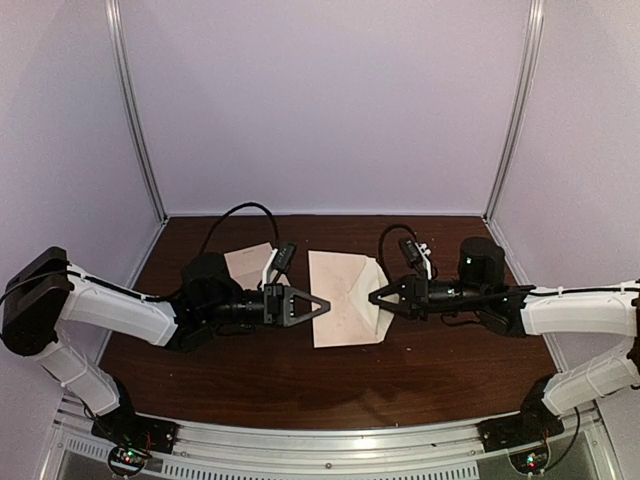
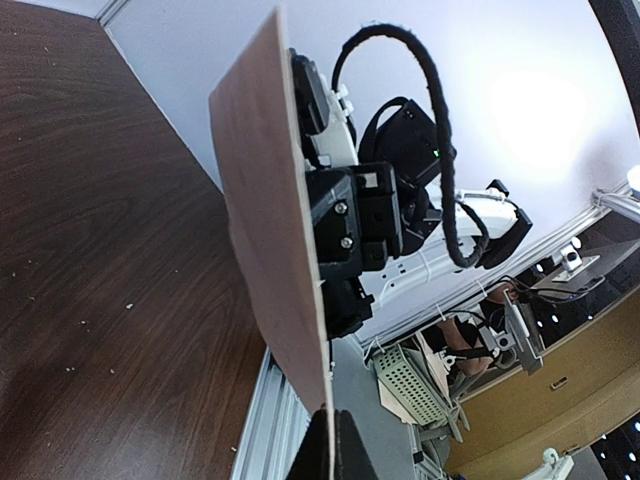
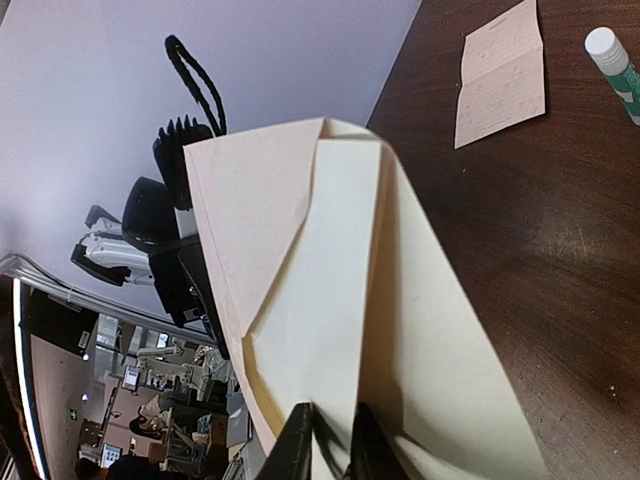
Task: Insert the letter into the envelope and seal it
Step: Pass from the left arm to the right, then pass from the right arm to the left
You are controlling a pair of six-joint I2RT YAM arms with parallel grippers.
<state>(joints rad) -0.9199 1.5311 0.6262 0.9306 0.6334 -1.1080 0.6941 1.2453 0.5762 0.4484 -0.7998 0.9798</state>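
1. Clamped fully shut in the left gripper (image 2: 330, 448): one edge of the envelope (image 1: 340, 300), held off the table (image 1: 300, 372).
2. Nipped between the right gripper's (image 3: 330, 445) nearly closed fingers: the opposite side, pointed flap (image 1: 362, 285) open.
3. Pale beige, creased.
4. Beyond, on the wood: folded sheet (image 3: 503, 75), glue stick (image 3: 612, 58).

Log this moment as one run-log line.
left jaws: shut on envelope edge | right jaws: around opposite edge, grip unclear | letter: lying on table, outside envelope

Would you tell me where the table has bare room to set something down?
Bare wood lies between the envelope and the back wall, and between it and the near rail. It is crowded mid-table, where the left gripper and right gripper meet at the envelope, and by the folded sheet.
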